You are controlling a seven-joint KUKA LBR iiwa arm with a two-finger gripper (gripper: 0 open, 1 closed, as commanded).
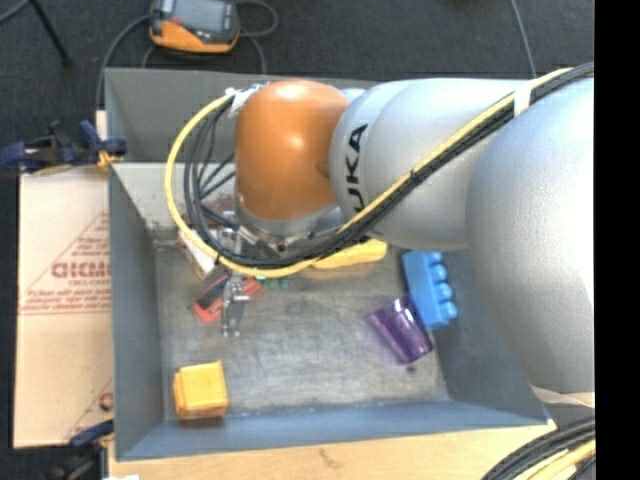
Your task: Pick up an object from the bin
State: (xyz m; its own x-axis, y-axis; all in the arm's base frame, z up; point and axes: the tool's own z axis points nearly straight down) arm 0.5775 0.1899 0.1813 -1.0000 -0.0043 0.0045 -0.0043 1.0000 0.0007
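My gripper [233, 313] hangs below the orange wrist cover, low over the left middle of the bin floor. A small red and black thing [209, 306] lies right beside it on its left, touching or nearly so. Something small and green [268, 281] peeks out just behind the gripper. A long yellow thing [350, 255] lies further back, partly hidden under the arm.
A yellow block [200, 389] sits in the near left corner. A purple translucent cup [399, 332] lies on its side at the right, with a blue studded brick [431, 287] beside it. The arm covers the back and right of the bin.
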